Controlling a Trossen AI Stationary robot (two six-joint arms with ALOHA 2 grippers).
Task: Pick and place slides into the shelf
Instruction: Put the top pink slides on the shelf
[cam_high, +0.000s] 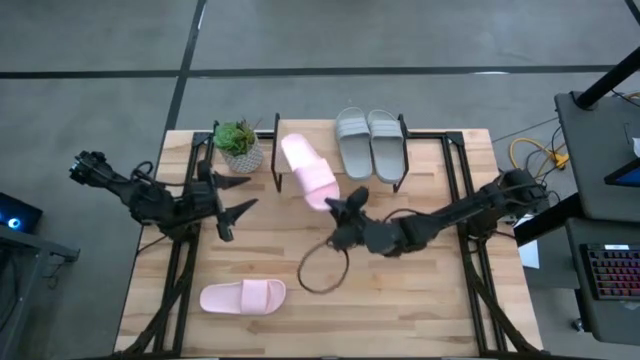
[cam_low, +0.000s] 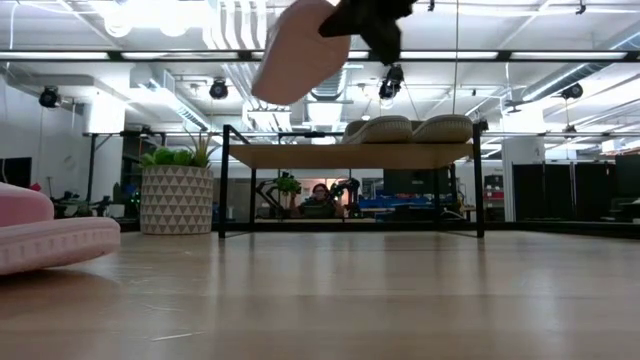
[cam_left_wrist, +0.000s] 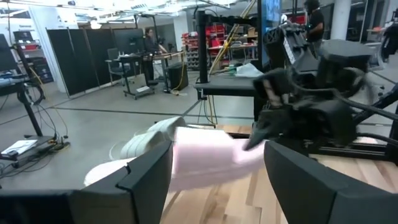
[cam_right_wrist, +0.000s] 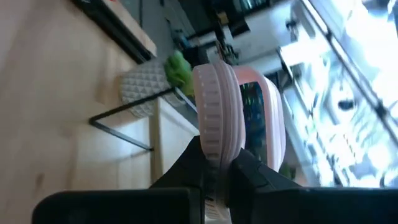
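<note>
A pale pink slide (cam_high: 308, 168) hangs in my right gripper (cam_high: 340, 207), high over the left part of the shelf (cam_high: 283, 182). In the low view the slide (cam_low: 298, 52) is well above the plank (cam_low: 300, 155). The grey-beige pair (cam_high: 368, 141) lies side by side, soles down, on the shelf's right half. The second pink slide (cam_high: 243, 297) lies sole down on the table near its front left. My left gripper (cam_high: 250, 192) is open and empty, left of the shelf. My right gripper pinches the sole of the pink slide at its near end (cam_right_wrist: 214, 146) between its two fingers, one on each face of the sole. The fingers come from the table's right-near side, along the slide. The slide is lifted clear and tilted, its free end toward the shelf's far left.
A potted plant (cam_high: 238, 146) stands at the far left, beside the shelf's left leg. A dark cable loop (cam_high: 322, 268) hangs in the air from my right wrist. A person sits in the room behind the shelf (cam_low: 320, 200). The table's near right part is bare wood (cam_high: 420, 300).
</note>
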